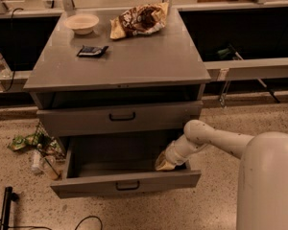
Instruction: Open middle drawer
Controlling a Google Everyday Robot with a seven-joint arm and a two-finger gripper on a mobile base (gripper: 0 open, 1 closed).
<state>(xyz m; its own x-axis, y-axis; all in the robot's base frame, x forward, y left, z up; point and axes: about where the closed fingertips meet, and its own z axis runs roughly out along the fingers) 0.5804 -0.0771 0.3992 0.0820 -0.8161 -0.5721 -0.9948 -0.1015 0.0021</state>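
The middle drawer [86,189] is a wide grey metal drawer with a small black bar handle [128,185]. It stands pulled well out of the cabinet, and its deep grey tray [115,152] is open to view. My gripper [163,165] is at the end of the white arm [206,138]. It reaches down into the tray at its right side, just behind the front panel. The drawer above [77,121] has its own black handle [122,115] and sits only slightly out.
On the cabinet top [134,66] lie a white bowl [81,23], a brown chip bag [139,19] and a small black packet [92,51]. Litter and bottles [38,152] lie on the floor to the left. A black post [7,205] and a cable [86,220] are in front.
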